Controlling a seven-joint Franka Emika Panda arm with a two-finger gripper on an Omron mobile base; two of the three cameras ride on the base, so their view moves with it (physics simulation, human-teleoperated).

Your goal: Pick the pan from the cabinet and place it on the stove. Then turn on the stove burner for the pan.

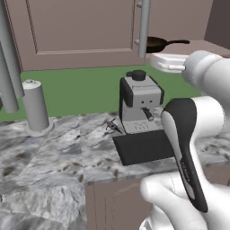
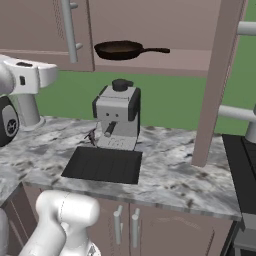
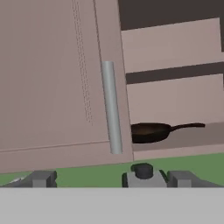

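1. Gripper (image 3: 105,179) with its jaws spread wide and nothing between them, facing the cabinet (image 3: 52,78).
2. Pan (image 3: 148,132) sits on the cabinet's open bottom shelf, ahead of the gripper and off to the right in the hand view, apart from it.
3. Pan's long handle points right, along the shelf.
4. Right base view adds the coffee machine (image 2: 117,117) on the counter below the pan (image 2: 119,49), and the stove (image 2: 242,165) at the right edge.

The round dark brown-black frying pan (image 2: 120,50) sits upright on the open mauve-brown wall cabinet's (image 2: 165,65) bottom shelf, its thin handle lying along the shelf's front edge.
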